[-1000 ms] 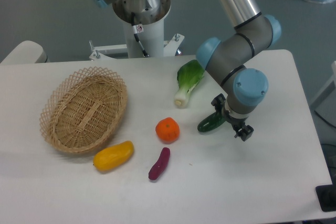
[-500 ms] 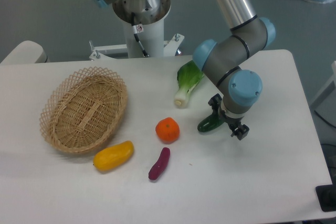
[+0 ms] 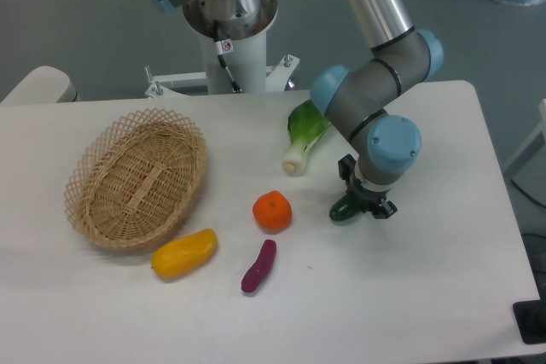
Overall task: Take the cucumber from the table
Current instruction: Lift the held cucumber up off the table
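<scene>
Over the last second the arm's wrist has swung left and settled lower, so the gripper (image 3: 365,199) now sits directly over the cucumber (image 3: 343,210) instead of hanging off its right end. Half a second ago most of the green body showed to the left of the fingers; now only its near-left tip peeks out from under the wrist, and it looks slightly turned and shifted to the right (nudged by the fingers, or simply covered, I cannot say which). The cucumber lies on the table (image 3: 444,296), right of the orange (image 3: 272,211) and near the bok choy (image 3: 305,132). The fingers appear to straddle it, one on either side, but the wrist housing hides their tips, so I cannot tell whether they stand apart or have closed on it. My reading is that the approach is done and the grasp is at hand; nothing yet shows the cucumber off the surface, so the lift is still to come.
</scene>
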